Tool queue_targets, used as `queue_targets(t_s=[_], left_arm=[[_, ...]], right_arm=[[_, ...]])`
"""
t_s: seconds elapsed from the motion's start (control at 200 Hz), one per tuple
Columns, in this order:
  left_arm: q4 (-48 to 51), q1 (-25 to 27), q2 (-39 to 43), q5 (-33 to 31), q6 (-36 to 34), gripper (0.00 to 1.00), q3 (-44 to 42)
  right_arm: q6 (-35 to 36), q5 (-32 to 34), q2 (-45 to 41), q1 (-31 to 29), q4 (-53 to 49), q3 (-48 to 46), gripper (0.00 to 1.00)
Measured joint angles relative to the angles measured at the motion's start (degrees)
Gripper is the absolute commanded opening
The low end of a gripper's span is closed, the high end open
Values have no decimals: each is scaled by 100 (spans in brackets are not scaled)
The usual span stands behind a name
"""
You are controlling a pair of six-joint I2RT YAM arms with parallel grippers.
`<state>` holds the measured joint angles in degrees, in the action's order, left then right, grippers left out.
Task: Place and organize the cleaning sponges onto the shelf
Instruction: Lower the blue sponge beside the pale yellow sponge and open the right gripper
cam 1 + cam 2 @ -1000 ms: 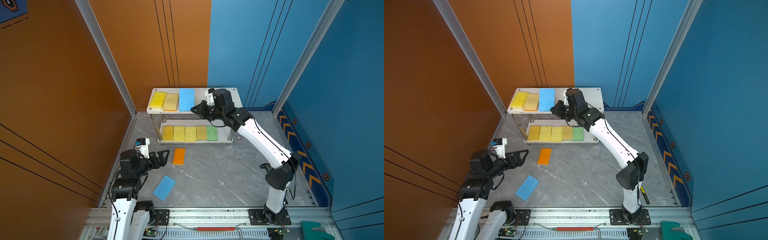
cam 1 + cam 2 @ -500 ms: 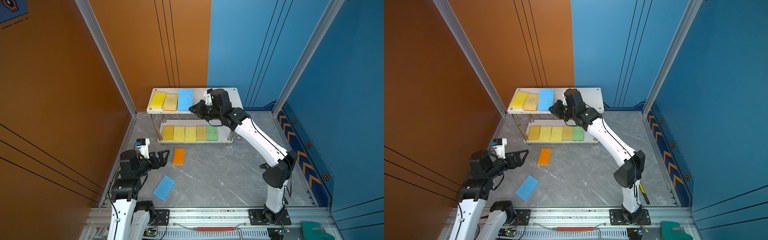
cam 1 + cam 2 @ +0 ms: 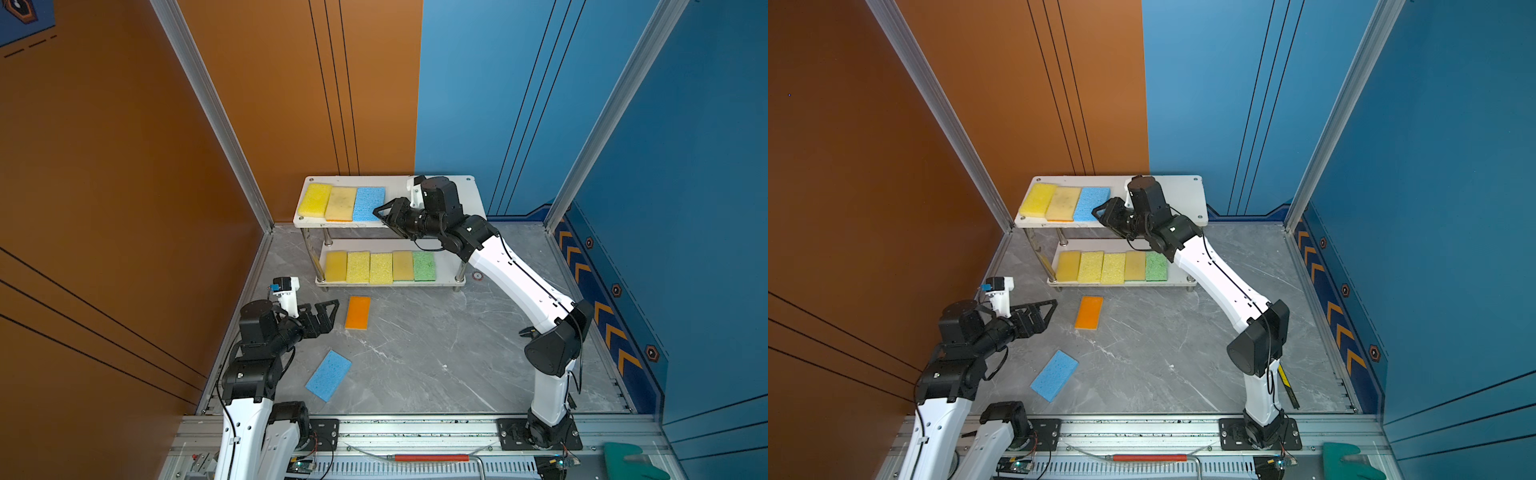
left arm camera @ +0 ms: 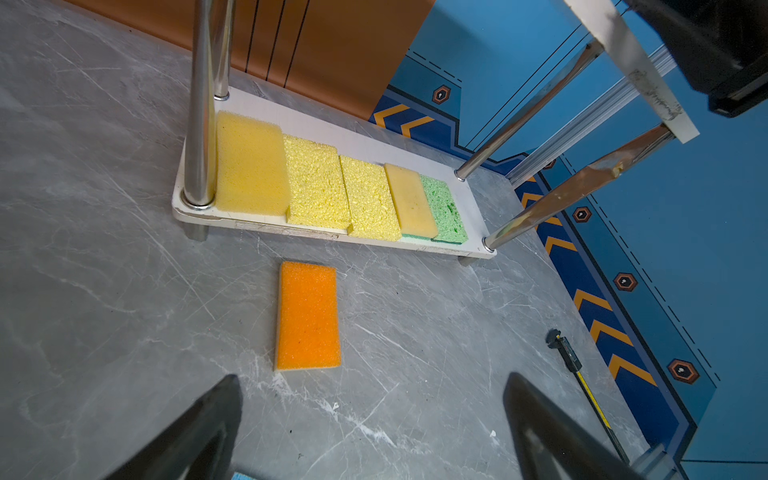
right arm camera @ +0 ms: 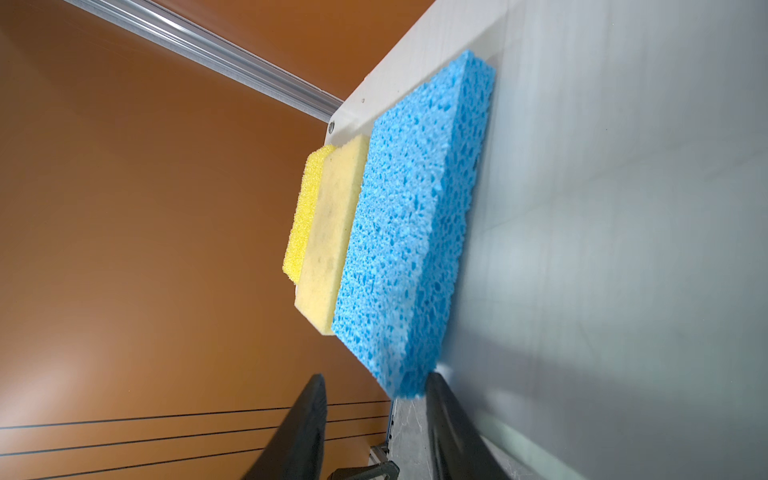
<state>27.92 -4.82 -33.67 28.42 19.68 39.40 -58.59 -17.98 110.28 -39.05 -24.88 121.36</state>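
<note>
8 of 10 cleaning sponges (image 3: 381, 268) lie on the shelf (image 3: 395, 183) — 3 on the top board, 5 below. Left: the orange sponge (image 3: 358, 312), just before the shelf, and the loose blue sponge (image 3: 328, 375) toward the front-left corner of the worktop (image 3: 415, 340). The right tool (image 5: 376, 380) is released, jaws parted at a corner of the shelved blue sponge (image 5: 411, 232); the left tool (image 3: 332, 318) gapes empty beside the orange one.

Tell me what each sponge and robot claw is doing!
shelf blue sponge: lying flat on top board.
orange sponge: flat on table, unshelved.
floor blue sponge: flat on table, unshelved.
shelf: holds eight sponges.
left gripper: open, empty.
right gripper: open, at shelf blue sponge's corner.
</note>
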Motion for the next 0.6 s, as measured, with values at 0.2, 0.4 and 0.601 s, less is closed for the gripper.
queue_targets(t_s=[0.2,0.4,0.601], left_arm=[[0,0,0,2,0,98,0],[0,0,0,2,0,98,0],[0,0,0,2,0,98,0]], right_arm=[[7,22,-2,0,52,-31,53],[20,22,-7,0,201,-103,55],[33,66,-76,0,306,-232,56]])
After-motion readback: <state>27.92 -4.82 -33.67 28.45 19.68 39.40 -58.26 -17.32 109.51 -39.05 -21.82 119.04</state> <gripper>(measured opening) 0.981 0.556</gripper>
